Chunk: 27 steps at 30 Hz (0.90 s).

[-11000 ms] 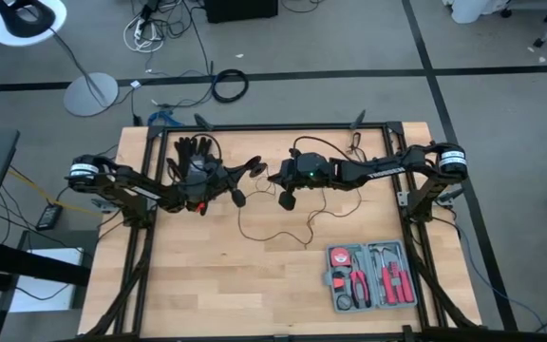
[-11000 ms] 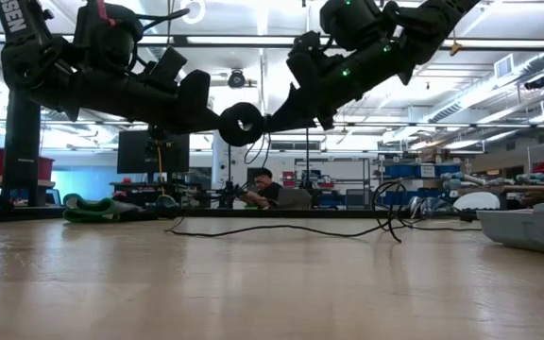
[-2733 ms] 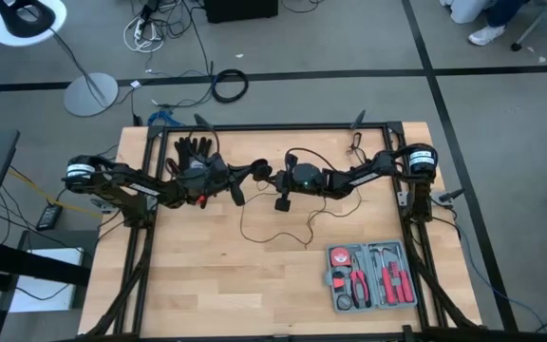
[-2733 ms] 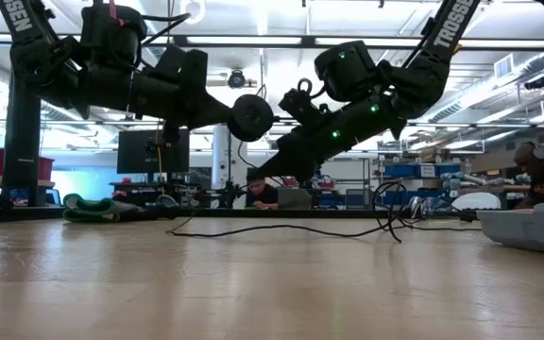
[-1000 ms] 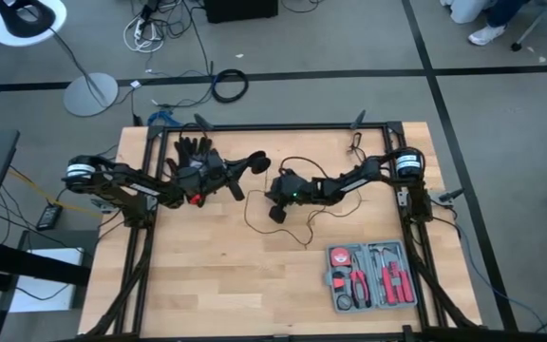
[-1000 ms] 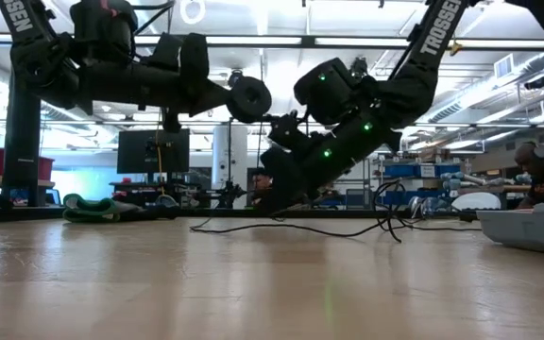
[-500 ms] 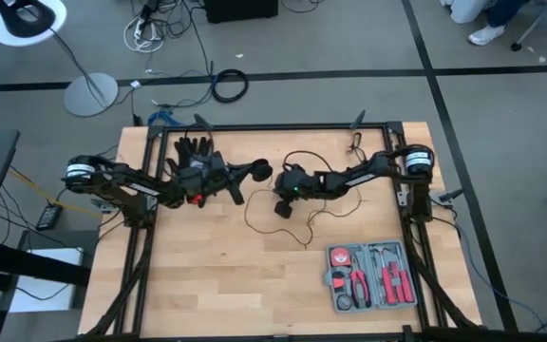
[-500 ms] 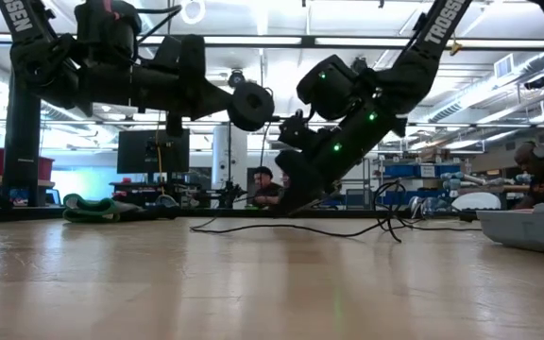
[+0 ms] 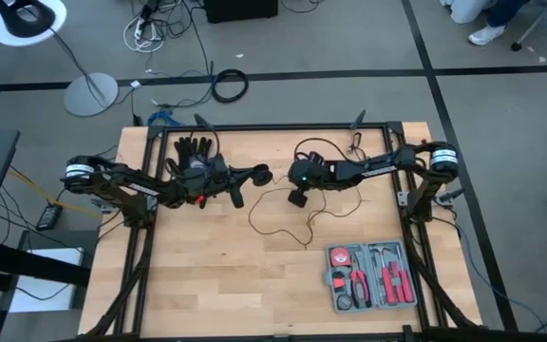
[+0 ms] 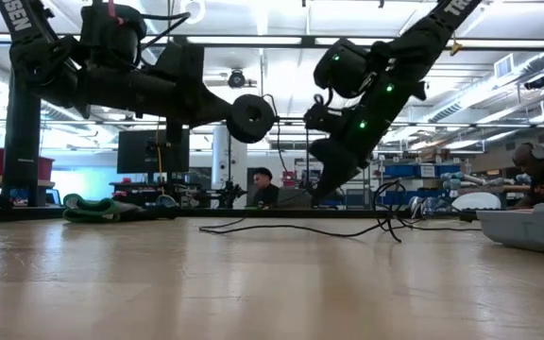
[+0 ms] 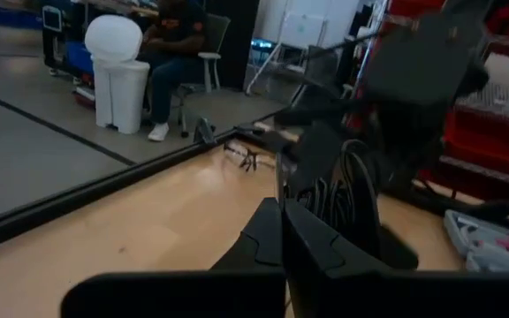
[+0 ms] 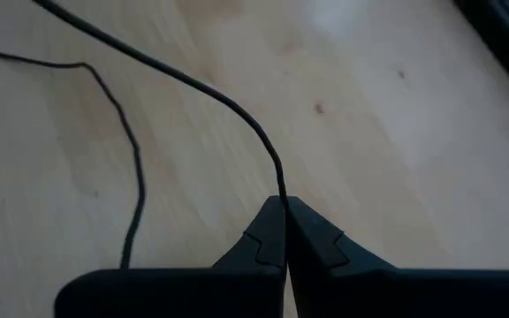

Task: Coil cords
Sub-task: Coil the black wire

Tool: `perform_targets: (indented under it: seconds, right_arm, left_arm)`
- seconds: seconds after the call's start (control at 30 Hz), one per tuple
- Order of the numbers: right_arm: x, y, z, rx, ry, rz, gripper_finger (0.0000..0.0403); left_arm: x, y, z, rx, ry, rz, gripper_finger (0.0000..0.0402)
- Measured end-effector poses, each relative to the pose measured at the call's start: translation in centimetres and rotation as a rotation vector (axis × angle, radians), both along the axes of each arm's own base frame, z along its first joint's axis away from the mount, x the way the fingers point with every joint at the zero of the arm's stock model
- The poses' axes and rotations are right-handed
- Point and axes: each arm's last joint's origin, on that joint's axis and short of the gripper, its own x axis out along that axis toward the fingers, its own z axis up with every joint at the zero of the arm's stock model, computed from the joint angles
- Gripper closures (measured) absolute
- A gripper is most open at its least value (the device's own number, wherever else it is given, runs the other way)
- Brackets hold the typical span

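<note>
Left tool [image 9: 254,175]: raised above the tabletop near its far middle, fingers pressed together on the small round black disc [image 10: 252,118]. In the left wrist view the closed fingers [image 11: 312,243] hold the disc on edge in front of the camera.
Right tool [image 9: 296,198]: raised above the tabletop just right of the left tool, pointing down and toward the left. Fingers pressed together, pinching the thin black wire [image 12: 206,93]; the right wrist view shows the wire running into the seam between the two closed fingers [image 12: 312,238].
Cord [image 9: 278,214]: one very thin black wire. From the two tools it hangs down to the tabletop and lies there in loose, open bends around the middle of the board, with a further tangle of loops toward the right side, seen in the low view [image 10: 390,212]. Not coiled.
Tabletop [image 9: 207,275]: light wooden board inside a dark frame.
Glove [image 9: 195,152]: black, lying at the far left of the tabletop, partly under the left arm.
Tool case [image 9: 370,276]: open grey case with red-handled hand tools, at the near right of the tabletop, well apart from the cord.
Background: a seated person [image 10: 264,187] is visible in the room beyond the tabletop.
</note>
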Motion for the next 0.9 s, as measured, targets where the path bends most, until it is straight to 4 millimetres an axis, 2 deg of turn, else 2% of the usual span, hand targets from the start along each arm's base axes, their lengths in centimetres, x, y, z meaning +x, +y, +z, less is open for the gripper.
perform_targets:
  seconds: [0.17,0.3,0.5,0.7,0.8,0.9]
  right_arm:
    - [-1.7,-0.4,-0.6,0.016,-0.033,-0.047,0.0403]
    - [-2.0,-0.3,-1.6,0.068,-0.121,-0.058,0.0403]
    - [-0.7,0.5,-2.7,0.145,-0.267,0.016,0.0403]
    - [1.6,1.9,-4.4,0.179,-0.270,0.092,0.0403]
    - [1.8,2.3,-5.2,0.178,-0.249,0.094,0.0403]
    - [1.8,2.3,-5.2,0.172,-0.250,0.080,0.0403]
  left_arm:
    - [-0.3,-0.1,1.0,0.023,-0.027,-0.026,0.0402]
    - [-0.6,-0.2,1.7,0.042,-0.056,-0.049,0.0402]
    - [-0.8,-0.2,2.2,0.047,-0.087,-0.025,0.0402]
    - [-0.9,0.0,2.6,0.053,-0.129,0.008,0.0402]
    - [-0.9,0.0,2.6,0.049,-0.133,0.010,0.0402]
    - [-0.9,0.0,2.6,0.048,-0.132,-0.002,0.0402]
